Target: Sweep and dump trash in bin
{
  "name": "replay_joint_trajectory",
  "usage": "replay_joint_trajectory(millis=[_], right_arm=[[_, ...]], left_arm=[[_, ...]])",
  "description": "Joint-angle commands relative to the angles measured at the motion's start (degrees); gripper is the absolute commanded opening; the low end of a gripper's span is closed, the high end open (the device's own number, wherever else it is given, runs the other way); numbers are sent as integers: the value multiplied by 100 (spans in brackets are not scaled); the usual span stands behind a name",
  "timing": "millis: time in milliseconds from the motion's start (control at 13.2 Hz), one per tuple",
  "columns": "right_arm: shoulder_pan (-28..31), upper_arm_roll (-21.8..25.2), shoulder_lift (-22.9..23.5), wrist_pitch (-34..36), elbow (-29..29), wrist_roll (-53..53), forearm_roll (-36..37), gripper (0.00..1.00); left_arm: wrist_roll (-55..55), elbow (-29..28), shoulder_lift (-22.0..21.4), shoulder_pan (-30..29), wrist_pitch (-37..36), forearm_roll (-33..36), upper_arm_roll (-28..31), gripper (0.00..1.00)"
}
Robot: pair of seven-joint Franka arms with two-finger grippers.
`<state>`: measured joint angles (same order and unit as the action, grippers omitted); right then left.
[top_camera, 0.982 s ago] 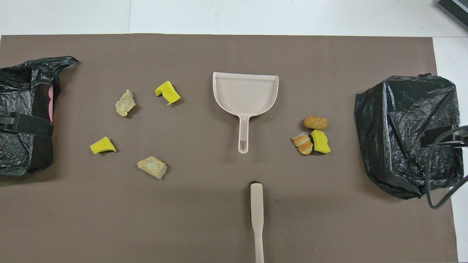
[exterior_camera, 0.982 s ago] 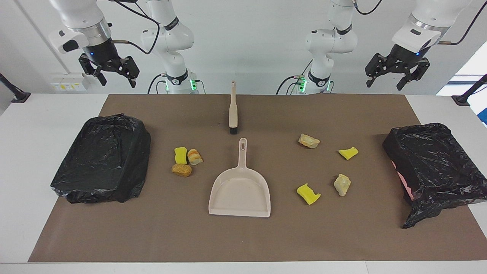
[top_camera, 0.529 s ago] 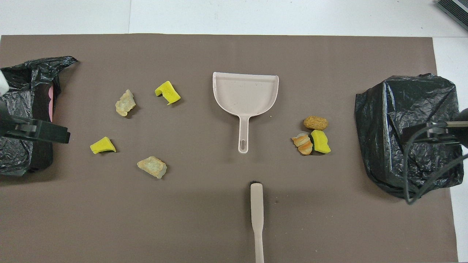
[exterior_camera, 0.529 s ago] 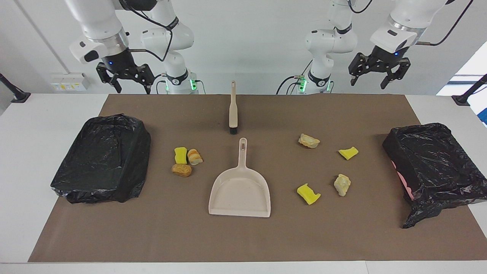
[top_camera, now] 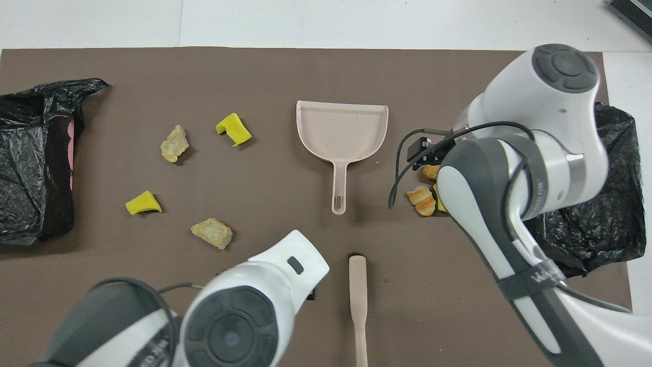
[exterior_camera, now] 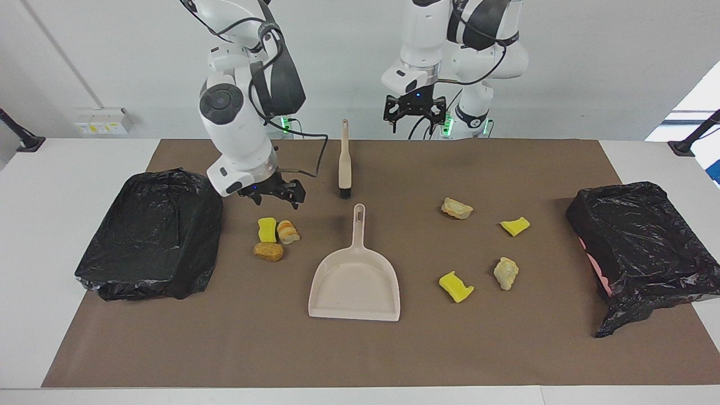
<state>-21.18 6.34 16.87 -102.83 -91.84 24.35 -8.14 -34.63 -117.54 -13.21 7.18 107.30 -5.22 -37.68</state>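
Observation:
The beige dustpan (exterior_camera: 354,284) lies mid-mat, handle toward the robots; it also shows in the overhead view (top_camera: 342,130). The beige brush (exterior_camera: 345,163) lies just nearer the robots. Three trash pieces cluster toward the right arm's end: a yellow sponge bit (exterior_camera: 267,229), a striped bread lump (exterior_camera: 287,232) and a tan lump (exterior_camera: 268,251). Several more lie toward the left arm's end: pale lumps (exterior_camera: 457,208) (exterior_camera: 505,273) and yellow sponge bits (exterior_camera: 515,226) (exterior_camera: 455,286). My right gripper (exterior_camera: 277,198) hangs open high above the cluster. My left gripper (exterior_camera: 414,119) is open, raised beside the brush handle.
Two bins lined with black bags stand at the mat's ends, one (exterior_camera: 152,233) at the right arm's end, one (exterior_camera: 641,247) at the left arm's end. In the overhead view my right arm (top_camera: 509,168) covers part of the cluster and its bin.
Both arms have swung in from over the bins toward the middle. The right gripper has dropped but is still high above the three-piece cluster; the left gripper has come beside the brush handle. Nothing on the mat has moved.

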Motion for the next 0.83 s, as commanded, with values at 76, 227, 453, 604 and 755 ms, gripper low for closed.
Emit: replay_joint_trajectory(millis=[76,227,453,604,755], right_arm=[[-290,25,535,-185,288,333,-556,100],[-535,16,868,-185,586,613,-663,100],[-704,16,1230,-324,922,808,-680,100],[-896,-63,1327,-527,887,808,-680,100],[-932,-63,1371,-694,860,773,-698,100]], left_arm=[[-1183,-804,264,-32,1368,-93,-1062,100],[-1519,-850,590,-32,1601,-84,-1529,100],[-2089,-859,916,-32,1925,-76,-2040,100],[-2188,-859,1118,-6,2076,-75,-2120,100],[-2337,-972,1416,108,2216,3,-2155,100]])
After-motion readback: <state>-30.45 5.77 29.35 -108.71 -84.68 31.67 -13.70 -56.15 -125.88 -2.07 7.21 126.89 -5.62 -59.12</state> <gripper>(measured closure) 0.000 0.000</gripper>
